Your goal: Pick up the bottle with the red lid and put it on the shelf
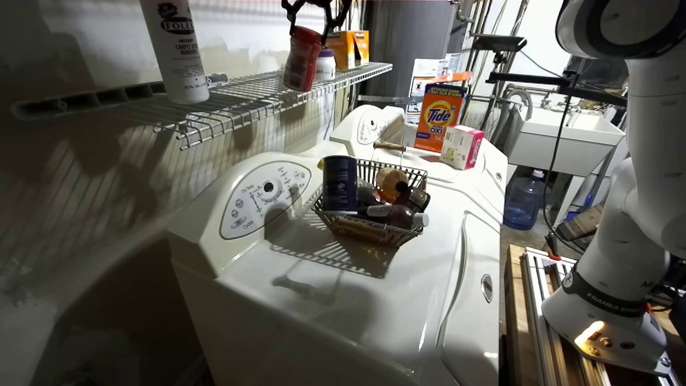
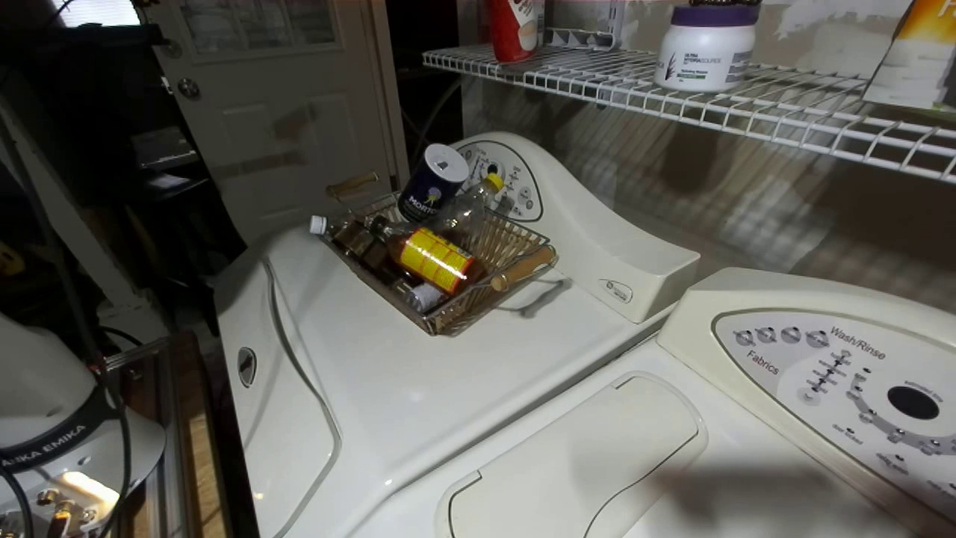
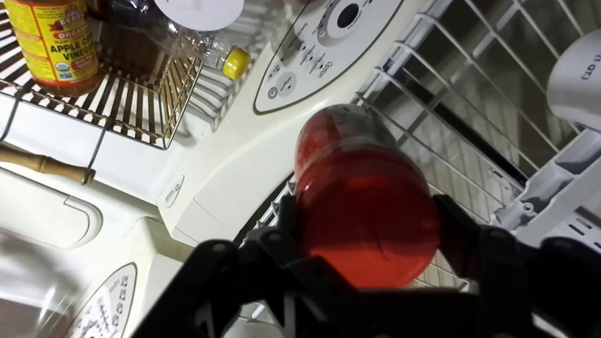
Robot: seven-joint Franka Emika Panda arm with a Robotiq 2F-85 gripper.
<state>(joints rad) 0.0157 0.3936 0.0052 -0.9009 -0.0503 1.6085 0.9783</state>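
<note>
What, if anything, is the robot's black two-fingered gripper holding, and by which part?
The black two-fingered gripper holds the small reddish cylindrical bottle by its red lid, at the upper end, one finger on either side.

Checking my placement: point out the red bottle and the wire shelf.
Red bottle [image 3: 366,209]: in the wrist view, on its lid.
Wire shelf [image 2: 635,109]: in an exterior view, on its front rail.

Wire basket [image 2: 467,310] resting on a white appliance [image 2: 418,388]; inside it I read "apple cider vinegar" on a yellow-labelled bottle [image 3: 56,44], near a dark-blue canister [image 1: 340,185]. An orange Tide box [image 1: 440,118] stands near a smaller carton [image 1: 455,146] whose lettering I cannot make out.
</note>
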